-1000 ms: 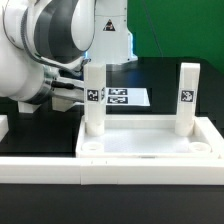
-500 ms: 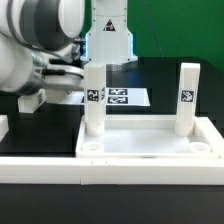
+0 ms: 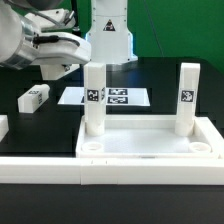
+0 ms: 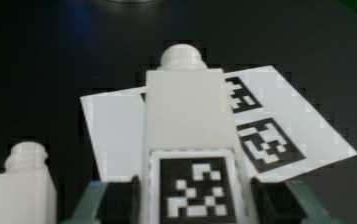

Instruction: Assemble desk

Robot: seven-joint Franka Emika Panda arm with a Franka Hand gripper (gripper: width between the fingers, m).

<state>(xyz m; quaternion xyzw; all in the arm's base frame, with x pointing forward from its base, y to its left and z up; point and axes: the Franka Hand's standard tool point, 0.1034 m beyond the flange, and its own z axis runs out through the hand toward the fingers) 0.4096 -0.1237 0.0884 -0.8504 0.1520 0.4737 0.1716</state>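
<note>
The white tabletop (image 3: 150, 150) lies at the front with two tagged legs standing upright in its far corners, one (image 3: 93, 100) on the exterior view's left and one (image 3: 187, 97) on its right. My gripper (image 3: 62, 68) hangs high at the back left. In the wrist view my gripper (image 4: 196, 196) is shut on a white tagged leg (image 4: 184, 110), whose rounded tip points away toward the marker board (image 4: 273, 125). Another leg (image 4: 24, 185) shows beside it. A loose leg (image 3: 33, 97) lies on the black table at the left.
The marker board (image 3: 128, 97) lies behind the tabletop. A white rail (image 3: 40, 166) runs along the front. A small white part (image 3: 3, 127) sits at the far left edge. The arm's base (image 3: 108, 30) stands at the back.
The arm has risen and swung to the exterior view's left, away from the table. This uncovers the loose leg lying at the left.
</note>
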